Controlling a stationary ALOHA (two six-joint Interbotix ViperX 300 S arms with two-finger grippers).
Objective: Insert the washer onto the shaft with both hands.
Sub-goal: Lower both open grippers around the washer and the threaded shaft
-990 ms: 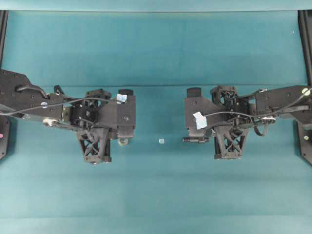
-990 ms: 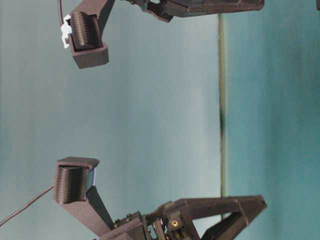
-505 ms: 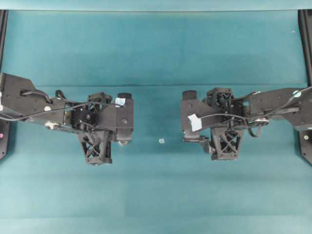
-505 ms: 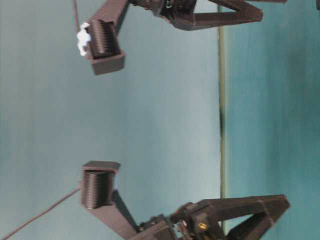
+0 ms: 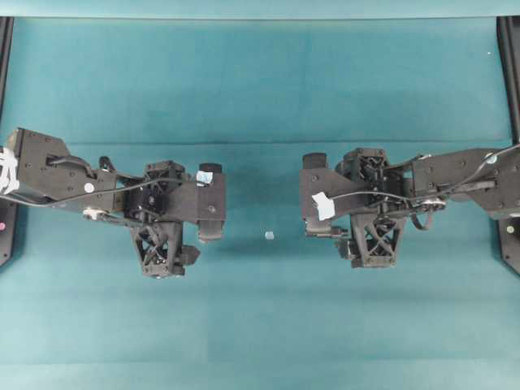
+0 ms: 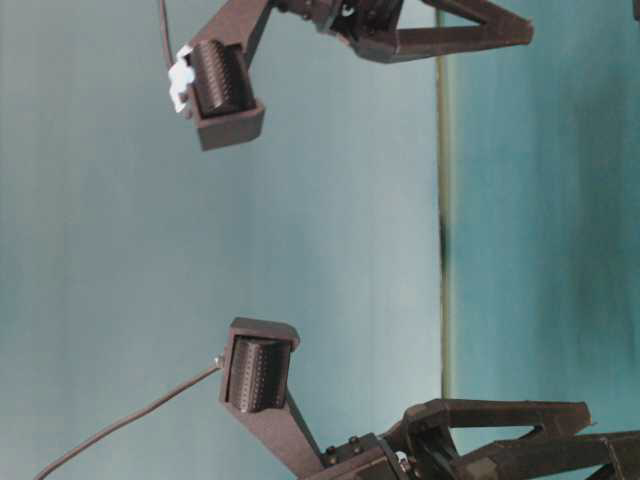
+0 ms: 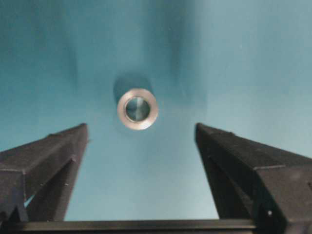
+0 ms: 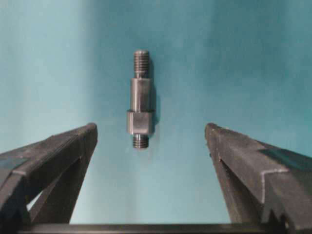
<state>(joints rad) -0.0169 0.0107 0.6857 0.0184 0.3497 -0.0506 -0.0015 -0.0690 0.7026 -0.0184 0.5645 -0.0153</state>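
- On the teal bench (image 5: pixel 260 89), the tiny pale whitish square bit (image 5: pixel 269 235) is lying midway between the two arms, and it is serving as the landmark for everything else.
- To the left of that bit in the overhead view, the left hand (image 7: pixel 141 134) is hanging with its black fingers (image 7: pixel 53 151) spread wide, pinching nothing.
- Ahead of those spread fingers in the left wrist view, the washer (image 7: pixel 137 108) is lying flat on the bench, a silvery ring with a darker centre, touching neither finger.
- From overhead the washer is being hidden under the left arm, left of the square bit, so I cannot pick it out there.
- To the right of the bit, the right hand (image 8: pixel 151 131) is likewise standing spread wide, gripping nothing.
- Between and just beyond its fingers (image 8: pixel 243 156) in the right wrist view, the shaft (image 8: pixel 140 99) is lying on the bench, threaded at both ends, lengthwise along the hand's reach and clear of both fingers.
- Seen from the table-level view, both arms are reaching in from opposite edges, and neither task thing is showing there.
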